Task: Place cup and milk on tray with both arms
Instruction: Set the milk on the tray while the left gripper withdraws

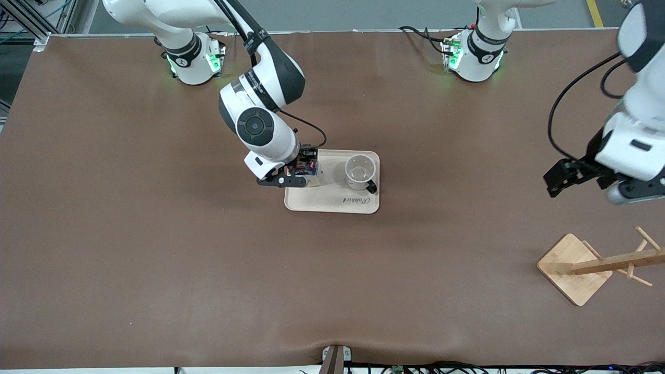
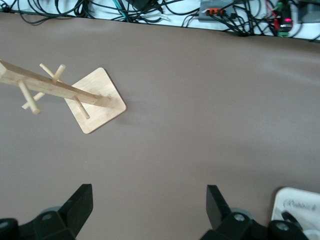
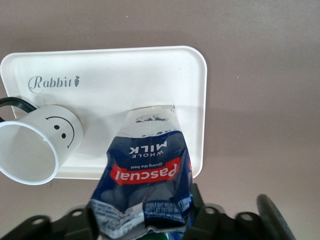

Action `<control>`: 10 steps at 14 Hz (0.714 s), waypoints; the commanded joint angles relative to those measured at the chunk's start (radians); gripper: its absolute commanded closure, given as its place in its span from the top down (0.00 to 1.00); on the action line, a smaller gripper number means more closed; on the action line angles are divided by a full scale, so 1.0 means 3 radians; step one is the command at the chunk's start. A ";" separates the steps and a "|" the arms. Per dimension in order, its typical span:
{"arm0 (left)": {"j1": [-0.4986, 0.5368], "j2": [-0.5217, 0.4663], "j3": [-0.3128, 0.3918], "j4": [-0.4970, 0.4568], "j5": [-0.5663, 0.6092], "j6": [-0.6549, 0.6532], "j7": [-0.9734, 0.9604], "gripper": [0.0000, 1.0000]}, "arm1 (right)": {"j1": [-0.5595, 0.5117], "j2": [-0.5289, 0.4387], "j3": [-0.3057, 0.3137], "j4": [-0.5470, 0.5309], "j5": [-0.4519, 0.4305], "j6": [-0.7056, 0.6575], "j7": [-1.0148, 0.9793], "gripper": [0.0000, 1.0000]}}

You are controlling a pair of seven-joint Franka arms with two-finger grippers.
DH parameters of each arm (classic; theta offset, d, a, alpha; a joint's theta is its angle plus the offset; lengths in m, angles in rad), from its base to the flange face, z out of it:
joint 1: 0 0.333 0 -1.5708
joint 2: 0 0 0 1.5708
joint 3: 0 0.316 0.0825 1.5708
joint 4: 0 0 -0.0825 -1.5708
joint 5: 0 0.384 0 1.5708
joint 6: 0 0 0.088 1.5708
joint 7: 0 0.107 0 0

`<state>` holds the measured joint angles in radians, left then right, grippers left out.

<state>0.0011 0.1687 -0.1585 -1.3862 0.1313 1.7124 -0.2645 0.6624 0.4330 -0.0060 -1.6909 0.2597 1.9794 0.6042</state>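
You have the brown counter [image 1: 156,249] spread wide under both arms. The right arm [image 1: 265,93] reaches in from its base toward the middle of the counter, while the left arm [image 1: 636,130] waits high over its own end of the counter. Near that end, closer to the front camera, a wooden rack [image 1: 587,267] stands on its square base (its pegged post stands upright).

At the middle lies the tray [image 1: 322,200], flat on the counter, with its cursive lettering along the edge nearer the front camera. The cup [image 1: 360,172] stands upright on the tray at the end toward the left arm, mouth up, black handle turned toward the front camera.

Your right pincer [image 1: 298,169] is over the tray's other end, opening around the milk [image 3: 147,172]; in the right wrist view the carton's bottom end meets the tray surface beside the cup without touching it.

Your left pincer [image 2: 147,202] hangs released over bare counter, fingers spread wide, holding nothing.
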 commanded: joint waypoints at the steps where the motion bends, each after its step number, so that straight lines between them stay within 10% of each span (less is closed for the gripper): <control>1: 0.0001 -0.0326 0.0170 -0.0150 -0.0151 -0.0159 0.0461 1.00 | 0.0017 -0.0007 -0.0041 -0.0050 0.0039 0.0039 0.0006 1.00; 10: -0.0040 -0.0997 0.0242 -0.0687 -0.0177 -0.0538 0.0698 1.00 | -0.0642 -0.0032 -0.0047 0.1202 0.0070 -0.1515 -0.0030 1.00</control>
<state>-0.0058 -0.0860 -0.0989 -1.5401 0.0980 1.5465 -0.0780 0.5364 0.4162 -0.0326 -1.4007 0.2598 1.5757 0.6028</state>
